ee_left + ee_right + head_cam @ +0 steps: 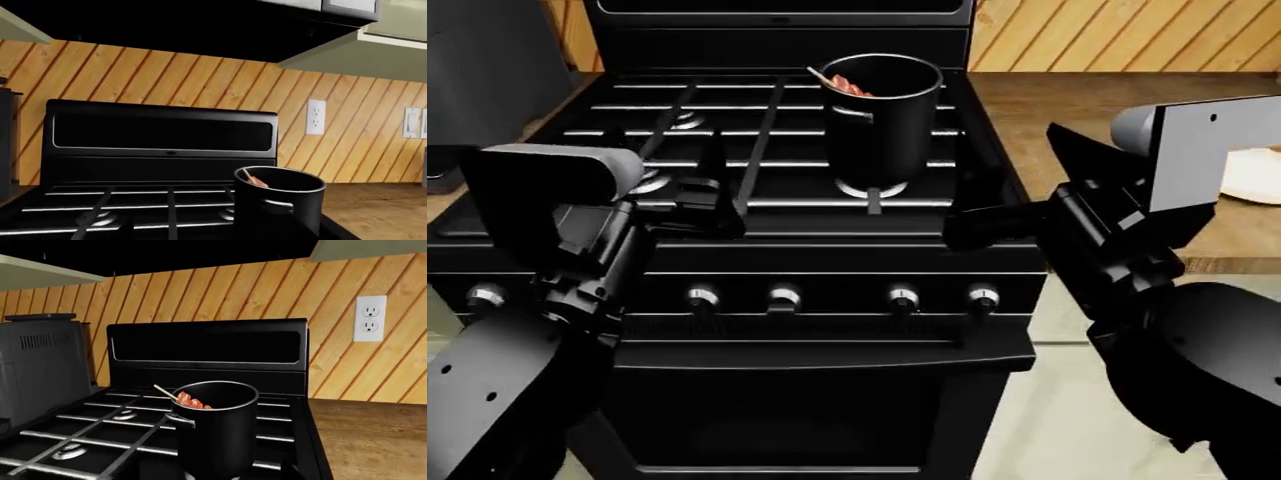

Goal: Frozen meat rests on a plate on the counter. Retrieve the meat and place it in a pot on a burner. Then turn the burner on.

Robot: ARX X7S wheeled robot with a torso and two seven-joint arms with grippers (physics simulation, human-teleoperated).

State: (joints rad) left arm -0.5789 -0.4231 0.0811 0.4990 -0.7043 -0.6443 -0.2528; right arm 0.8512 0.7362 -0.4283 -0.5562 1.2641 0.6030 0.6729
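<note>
The meat [851, 86] sits in the pot [885, 120]; my right gripper [988, 228], grip unclear, nears the knobs [982, 297]; left likewise unreadable.

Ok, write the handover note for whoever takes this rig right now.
Left gripper: over the stove's front left, holding nothing; open or shut unclear.
Right gripper: at the stove's front right edge above the knobs, holding nothing; unclear too.
The meat is in the pot, skewer end poking over the rim. The pot sits on the right front burner. The plate is on the counter to the right.
Done: meat in the pot.
Left: turn that burner on; no flame shows.
</note>
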